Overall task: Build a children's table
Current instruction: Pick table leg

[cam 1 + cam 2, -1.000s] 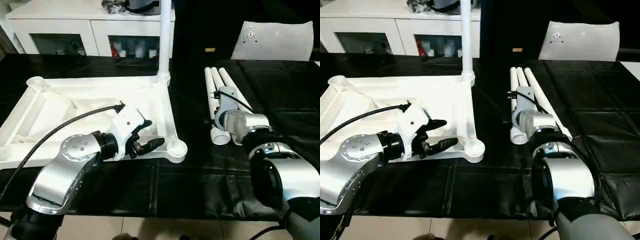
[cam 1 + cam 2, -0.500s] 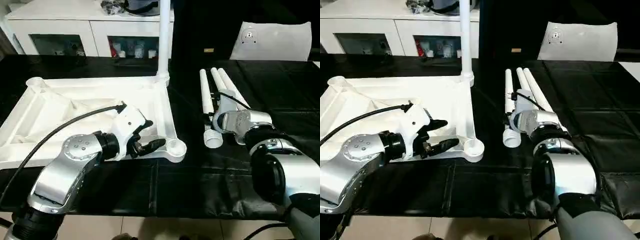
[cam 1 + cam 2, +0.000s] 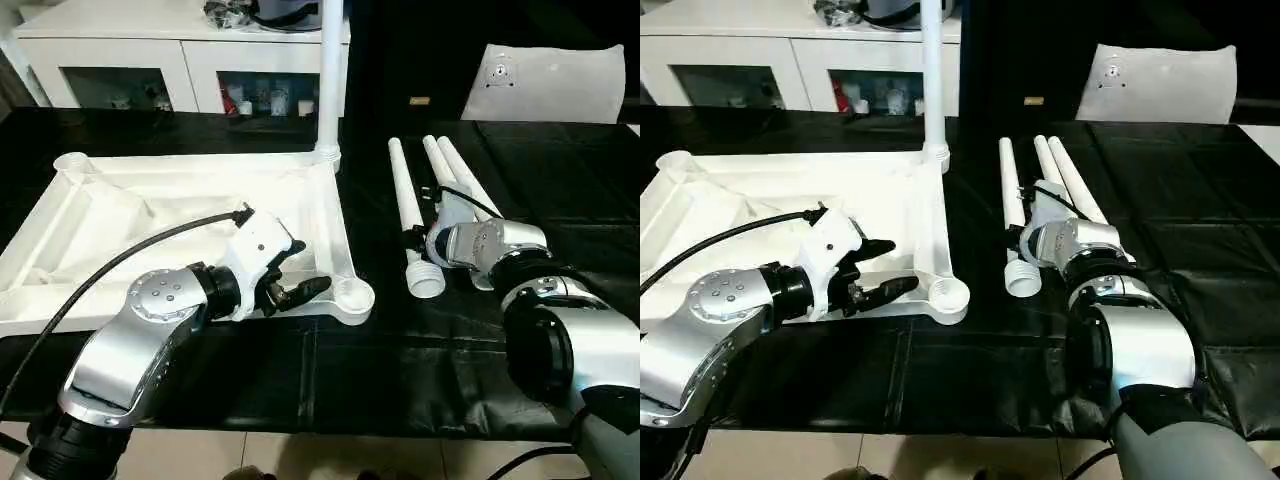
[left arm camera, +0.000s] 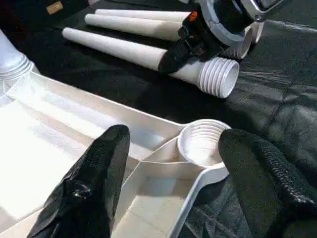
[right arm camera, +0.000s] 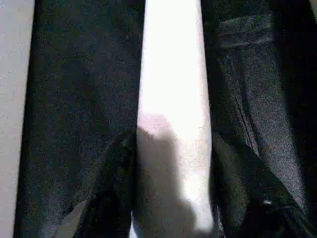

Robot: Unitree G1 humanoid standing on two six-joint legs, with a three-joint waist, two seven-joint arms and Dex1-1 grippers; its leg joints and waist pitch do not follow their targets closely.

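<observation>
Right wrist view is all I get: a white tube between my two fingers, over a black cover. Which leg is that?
Observer: It is the leftmost leg of the three lying on the black cover. The right gripper clasps it close to its threaded end.
Operator: Where can it go?
Observer: The near right corner socket of the tabletop is empty, mouth up.
Operator: Is anything in my way there?
Observer: The left gripper, open, hovers over the tabletop's rim just beside that socket.
</observation>
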